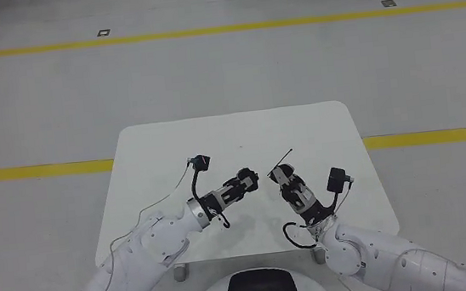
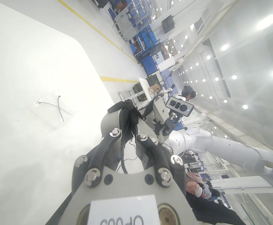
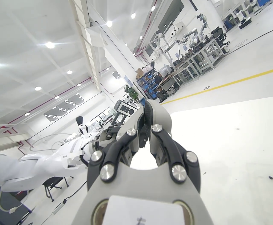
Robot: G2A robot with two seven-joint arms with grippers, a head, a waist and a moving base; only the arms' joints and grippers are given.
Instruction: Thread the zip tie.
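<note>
Both grippers hover over the front half of the white table (image 1: 215, 139), their tips a short gap apart. My right gripper (image 1: 278, 174) (image 3: 147, 110) is shut on a thin black zip tie (image 1: 285, 158) (image 3: 150, 85), which lies crosswise at its fingertips, its long end slanting to the back right. My left gripper (image 1: 251, 179) (image 2: 124, 108) is shut on another thin black strand (image 2: 122, 149), apparently a zip tie, which curves back between the fingers toward the palm. Its far end is hidden under the wrist.
A clear plastic bag (image 2: 45, 119) lies flat on the table beyond my left gripper, with two crossed black zip ties (image 2: 60, 106) in it. The table's rounded corner and edge (image 2: 85, 53) lie further out, with bare floor past them.
</note>
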